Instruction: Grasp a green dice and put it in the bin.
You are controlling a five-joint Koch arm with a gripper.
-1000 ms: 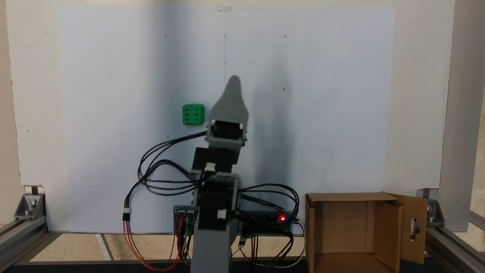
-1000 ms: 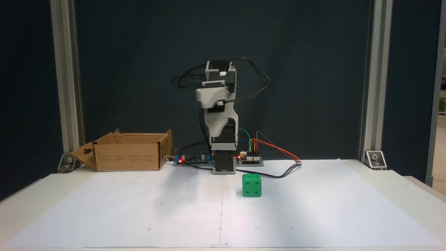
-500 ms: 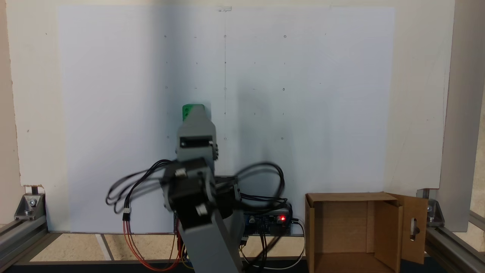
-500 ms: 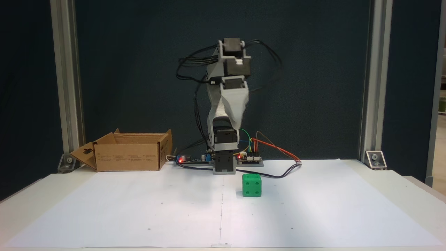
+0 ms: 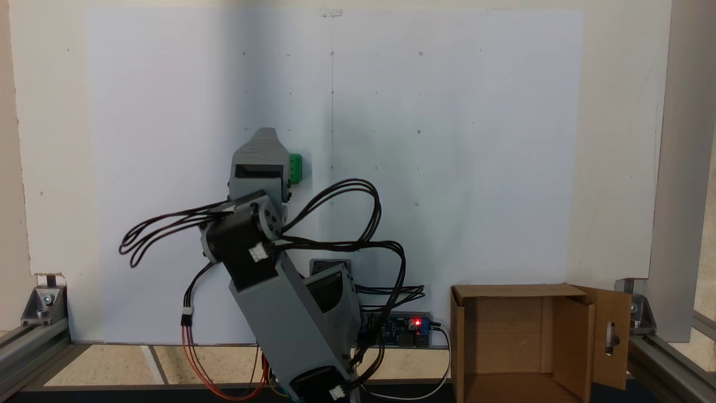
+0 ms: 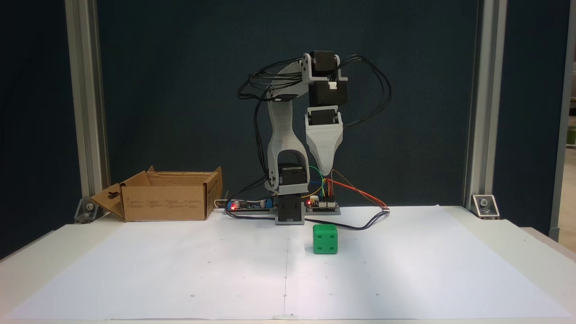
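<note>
Dice [image 6: 325, 239] sits on the white paper [image 6: 405, 270] just in front of the arm's base [image 6: 289, 211], with bare sheet open on every side of it. Gripper [image 6: 326, 172] hangs point-down well above it, apart from it; whether its jaws are spread or pressed together cannot be told. From above, the gripper [image 5: 266, 133] covers most of the dice [image 5: 295, 168]. Bin [image 6: 166, 202] stands well apart at the paper's far edge, open-topped.
</note>
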